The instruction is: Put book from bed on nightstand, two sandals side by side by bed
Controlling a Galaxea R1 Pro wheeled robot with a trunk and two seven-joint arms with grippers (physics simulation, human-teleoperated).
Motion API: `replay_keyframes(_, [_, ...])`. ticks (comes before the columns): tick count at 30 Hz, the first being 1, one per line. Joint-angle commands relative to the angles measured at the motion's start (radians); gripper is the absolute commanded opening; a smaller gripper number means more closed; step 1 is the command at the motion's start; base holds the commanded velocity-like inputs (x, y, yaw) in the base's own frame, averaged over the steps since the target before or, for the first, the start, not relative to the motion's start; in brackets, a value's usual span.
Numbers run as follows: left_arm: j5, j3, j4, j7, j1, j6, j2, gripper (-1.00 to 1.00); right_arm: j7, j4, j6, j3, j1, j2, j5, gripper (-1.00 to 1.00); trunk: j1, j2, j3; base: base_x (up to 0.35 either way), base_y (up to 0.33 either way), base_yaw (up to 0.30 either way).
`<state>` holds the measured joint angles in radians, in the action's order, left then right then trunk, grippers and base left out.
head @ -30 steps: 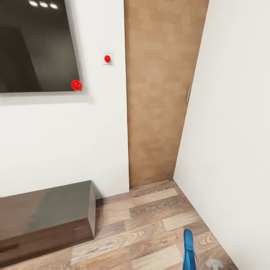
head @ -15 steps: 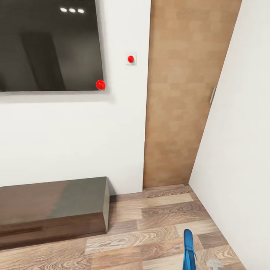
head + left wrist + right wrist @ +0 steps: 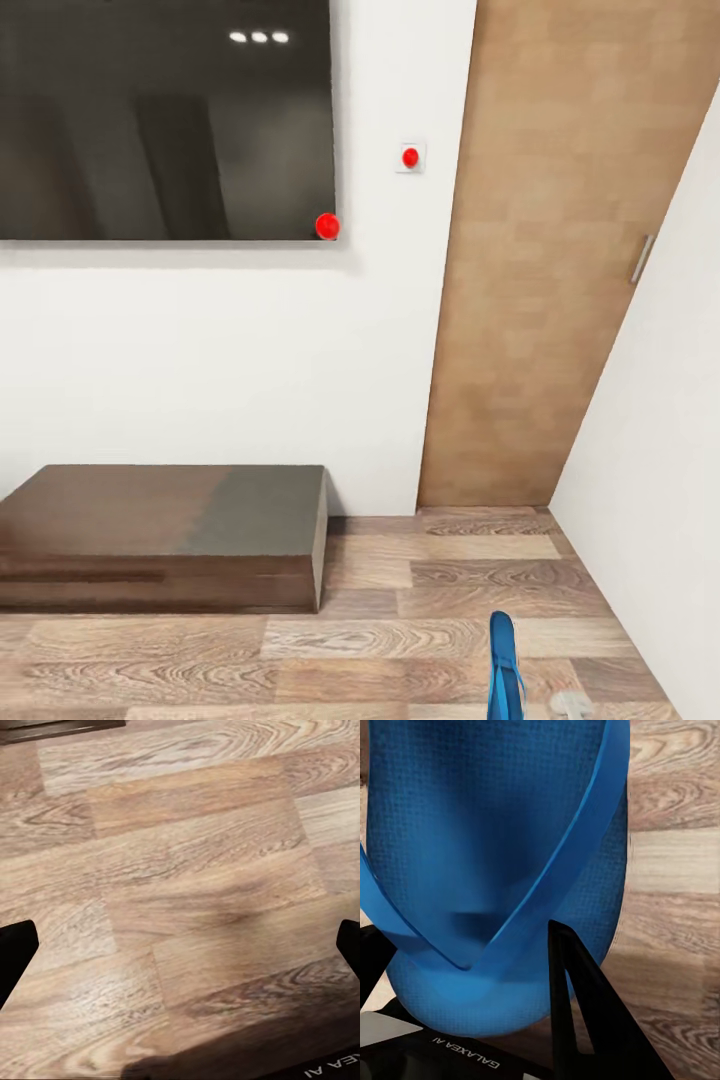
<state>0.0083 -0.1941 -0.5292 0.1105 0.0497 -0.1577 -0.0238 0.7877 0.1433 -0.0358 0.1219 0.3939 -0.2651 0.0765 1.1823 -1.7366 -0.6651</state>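
A bright blue sandal hangs over the wood-plank floor at the bottom edge of the head view, held by my right gripper. In the right wrist view, the sandal shows its sole and thin straps close up. My right gripper is shut on its lower end, with one black finger in front of the sole. My left gripper is open over bare floor, its dark fingertips far apart with nothing between them. The book, the bed, the nightstand and the other sandal are out of view.
A long, low dark brown cabinet stands against the white wall under a black wall screen. A brown door fills the corner, and a white wall runs along the right. Plank floor lies between them.
The whole head view has shifted: the screen, cabinet and door now sit further right, so the camera has turned left. The sandal keeps its place in the view.
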Motion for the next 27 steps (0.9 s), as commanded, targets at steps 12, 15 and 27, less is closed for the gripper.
replay_keyframes(12, [0.001,-0.004,0.001,0.000,0.001,-0.003,-0.001,1.00,0.004,0.000,-0.004,0.002,0.000,0.000,0.008,-1.00,0.000,0.000,-0.001,0.000,0.000,0.290])
replay_keyframes(15, [0.001,-0.004,0.001,0.000,0.001,-0.003,-0.001,1.00,0.004,0.001,-0.004,0.002,0.000,0.000,0.008,-1.00,0.000,0.000,-0.001,0.000,0.000,0.290])
replay_keyframes(27, [0.001,-0.004,0.001,0.000,0.001,-0.003,-0.001,1.00,0.004,0.001,-0.004,0.002,0.000,0.000,0.008,-1.00,0.000,0.000,-0.001,0.000,0.000,0.290])
